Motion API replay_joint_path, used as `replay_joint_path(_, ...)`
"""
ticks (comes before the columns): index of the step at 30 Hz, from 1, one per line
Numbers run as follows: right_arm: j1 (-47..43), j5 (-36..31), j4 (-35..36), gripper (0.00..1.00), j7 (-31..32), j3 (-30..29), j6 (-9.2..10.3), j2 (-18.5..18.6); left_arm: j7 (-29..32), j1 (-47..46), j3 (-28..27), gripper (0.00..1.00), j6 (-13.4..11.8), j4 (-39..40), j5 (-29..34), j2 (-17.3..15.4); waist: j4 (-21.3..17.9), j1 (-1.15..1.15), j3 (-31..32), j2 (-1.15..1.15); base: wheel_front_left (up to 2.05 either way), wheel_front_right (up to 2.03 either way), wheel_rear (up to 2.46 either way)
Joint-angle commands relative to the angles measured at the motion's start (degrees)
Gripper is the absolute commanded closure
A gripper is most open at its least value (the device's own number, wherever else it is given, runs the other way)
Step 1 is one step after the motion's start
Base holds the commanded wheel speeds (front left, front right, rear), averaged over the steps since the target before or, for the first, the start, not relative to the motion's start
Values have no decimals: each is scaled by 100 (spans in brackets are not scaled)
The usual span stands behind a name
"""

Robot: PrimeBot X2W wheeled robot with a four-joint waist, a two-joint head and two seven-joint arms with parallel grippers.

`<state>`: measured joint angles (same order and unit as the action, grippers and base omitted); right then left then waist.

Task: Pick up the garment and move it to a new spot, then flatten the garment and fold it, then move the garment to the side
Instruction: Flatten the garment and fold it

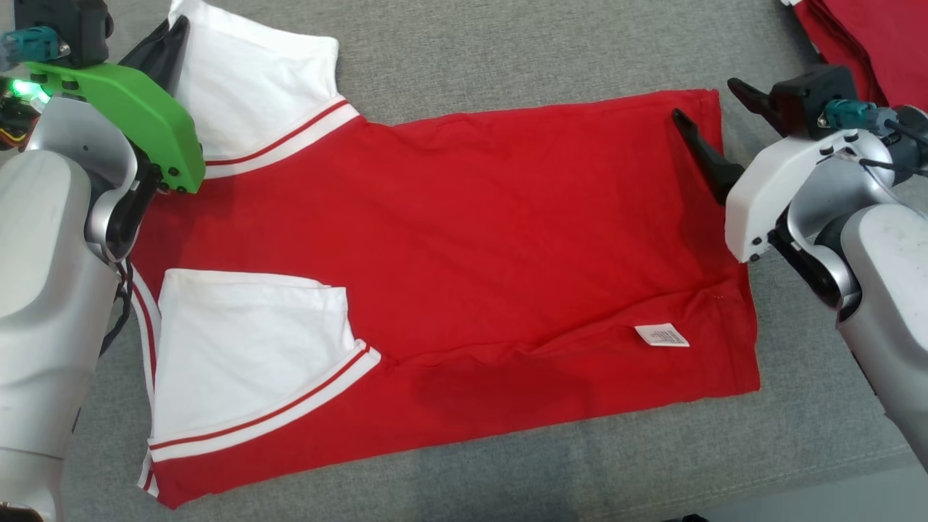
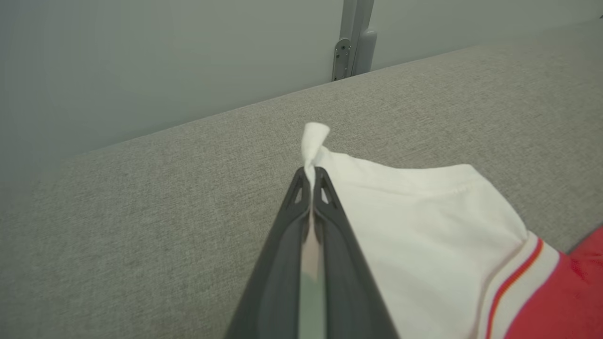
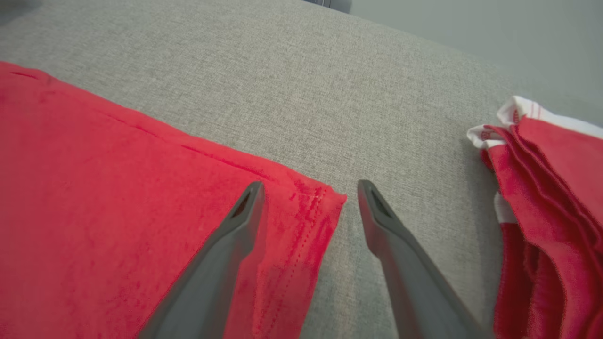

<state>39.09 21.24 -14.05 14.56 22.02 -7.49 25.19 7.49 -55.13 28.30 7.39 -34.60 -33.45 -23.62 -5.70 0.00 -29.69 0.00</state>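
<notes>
A red garment [image 1: 464, 239] with white sleeves lies spread flat on the grey padded surface [image 1: 522, 58], its hem to the right. My left gripper [image 1: 177, 25] is at the far left sleeve. In the left wrist view that gripper [image 2: 311, 172] is shut on the white sleeve's [image 2: 424, 221] edge, and a small twist of fabric pokes out past the tips. My right gripper [image 1: 705, 99] stands open at the hem's far corner. Seen from the right wrist, the right gripper [image 3: 311, 186] has one finger over the red cloth [image 3: 118, 188] and the other over bare surface.
A stack of folded red and white garments [image 1: 863, 36] lies at the far right, close to my right gripper, also in the right wrist view [image 3: 551, 197]. A white care label [image 1: 661, 335] lies on the cloth. A metal post [image 2: 353, 42] stands behind the surface's far edge.
</notes>
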Motion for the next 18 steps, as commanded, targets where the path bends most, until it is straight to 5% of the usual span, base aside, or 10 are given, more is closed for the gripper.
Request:
replay_joint_path(1,113,58,-57,0,92,75,0,69,-43,79,24,100,8,61,-97,-4,117,0,73,0,0,0,0)
replay_joint_path(11,638,487,-847,5,673,596,0,305,-107,83,223,100,9,310,-248,-10,326,0,-6,0,0,0,0)
replay_joint_path(12,672,536,-917,24,704,662,0,316,-111,82,232,100,9,316,-263,-8,338,0,-7,0,0,0,0)
replay_joint_path(13,703,572,-969,56,726,721,0,328,-127,82,241,100,9,322,-278,-8,348,0,-6,0,0,0,0)
replay_joint_path(14,728,601,-1012,64,731,764,0,337,-139,85,248,100,9,327,-288,-11,355,0,-4,0,0,0,0)
replay_joint_path(16,762,668,-1078,100,718,840,1,364,-165,100,267,100,9,340,-298,-29,362,0,16,0,0,0,0)
replay_joint_path(18,811,702,-1112,100,634,864,5,399,-217,118,265,100,9,369,-335,-66,358,0,50,0,0,0,0)
